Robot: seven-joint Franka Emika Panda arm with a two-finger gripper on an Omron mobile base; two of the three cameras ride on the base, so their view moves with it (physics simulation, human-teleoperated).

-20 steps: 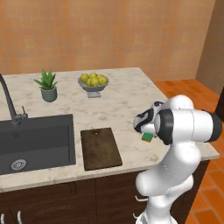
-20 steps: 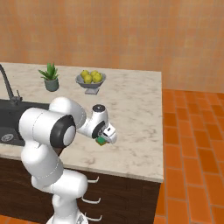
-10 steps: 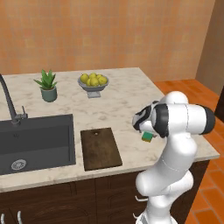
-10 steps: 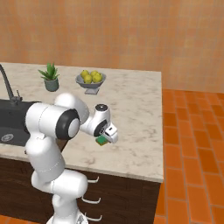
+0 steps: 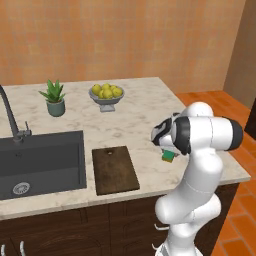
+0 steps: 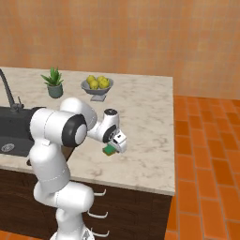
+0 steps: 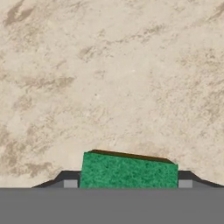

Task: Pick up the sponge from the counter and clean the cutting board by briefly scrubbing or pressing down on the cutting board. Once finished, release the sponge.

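Two dark finger tips of the end effector (image 7: 127,183) sit against the short ends of the sponge (image 7: 128,171), a small rectangular block with a rough green top, clasping it. It lies low over the beige, grey-veined stone table (image 5: 135,115), near the right front edge, well apart from the cutting board (image 5: 114,169), a flat dark brown wooden rectangle with rounded corners beside the dark grey sink (image 5: 40,161). A potted plant (image 5: 54,97) and a bowl of yellow fruit (image 5: 106,95) stand farther back.
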